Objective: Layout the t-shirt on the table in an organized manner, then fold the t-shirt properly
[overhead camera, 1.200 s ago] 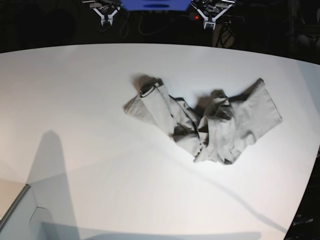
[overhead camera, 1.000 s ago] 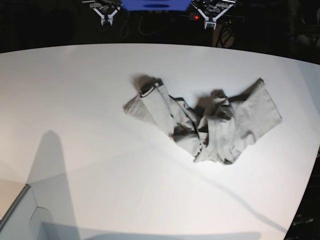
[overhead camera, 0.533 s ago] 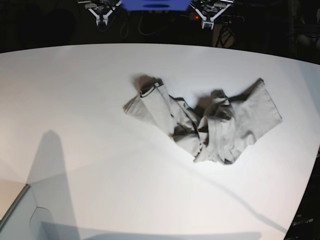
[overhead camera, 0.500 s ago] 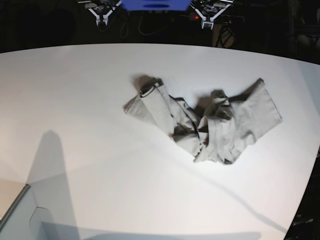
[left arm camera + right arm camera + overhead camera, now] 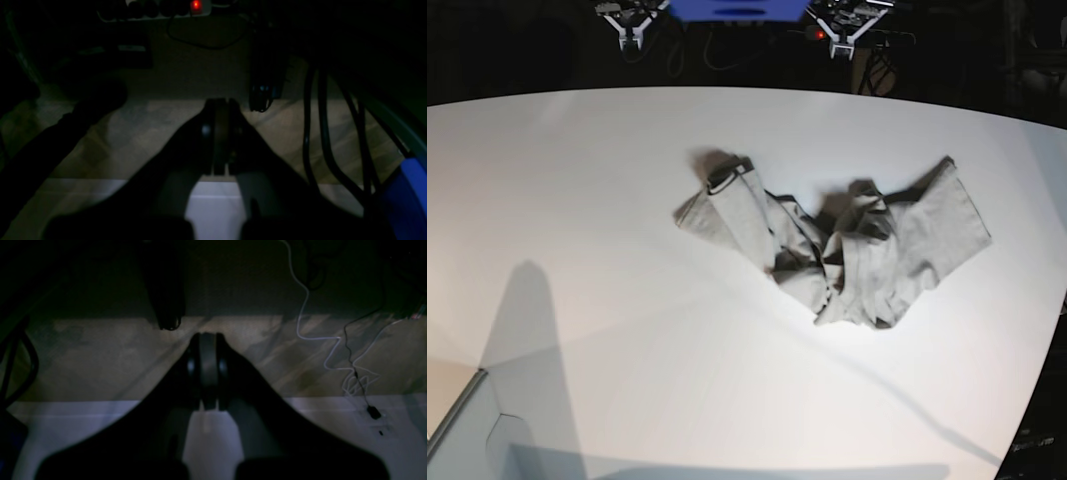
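Observation:
The grey-beige t-shirt (image 5: pixel 837 248) lies crumpled in a bunch right of the middle of the white table (image 5: pixel 597 200), one sleeve sticking out to the left and a flatter part to the right. Both arms hang beyond the table's far edge, well away from the cloth. My left gripper (image 5: pixel 840 41) shows at the top right of the base view and my right gripper (image 5: pixel 631 38) at the top left. In the left wrist view the left gripper (image 5: pixel 220 103) is shut on nothing. The right gripper (image 5: pixel 207 336) is likewise shut and empty over the floor.
A blue base unit (image 5: pixel 737 9) sits between the two arms behind the table. Cables (image 5: pixel 317 126) and a power strip (image 5: pixel 160 6) with a red light lie on the dark floor. A white cable (image 5: pixel 320 340) trails there too. A pale box corner (image 5: pixel 457 410) sits at the near left.
The right gripper has shifted slightly at the top left of the base view. The t-shirt and the left gripper have not moved.

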Controlling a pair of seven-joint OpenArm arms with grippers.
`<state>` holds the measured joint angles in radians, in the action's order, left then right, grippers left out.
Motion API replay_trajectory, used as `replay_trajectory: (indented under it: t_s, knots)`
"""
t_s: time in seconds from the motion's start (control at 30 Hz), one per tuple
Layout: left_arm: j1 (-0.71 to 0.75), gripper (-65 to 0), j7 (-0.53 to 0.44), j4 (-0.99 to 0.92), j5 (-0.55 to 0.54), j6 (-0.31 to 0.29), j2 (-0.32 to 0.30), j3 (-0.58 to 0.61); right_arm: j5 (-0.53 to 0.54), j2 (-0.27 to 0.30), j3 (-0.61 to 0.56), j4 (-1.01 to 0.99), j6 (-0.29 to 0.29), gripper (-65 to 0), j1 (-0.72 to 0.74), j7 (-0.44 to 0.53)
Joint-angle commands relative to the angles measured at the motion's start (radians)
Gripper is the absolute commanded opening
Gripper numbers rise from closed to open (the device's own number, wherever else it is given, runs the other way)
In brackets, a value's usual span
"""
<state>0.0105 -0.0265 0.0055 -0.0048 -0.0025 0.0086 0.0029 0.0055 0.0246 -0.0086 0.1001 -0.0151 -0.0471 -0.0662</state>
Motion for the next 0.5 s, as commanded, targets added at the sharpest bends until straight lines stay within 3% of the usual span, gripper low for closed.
replay_trajectory:
  t_s: [0.0, 0.47]
  knots:
    - [0.001, -65.0, 0.001, 0.0, 0.001, 0.006, 0.0, 0.001, 0.0, 0.002, 0.002, 0.002, 0.017, -65.0, -0.003, -0.001]
    - [0.006, -65.0, 0.001, 0.0, -0.001, 0.006, -0.002, 0.001, 0.0, 0.004, 0.002, 0.003, 0.017, -65.0, -0.006, 0.006]
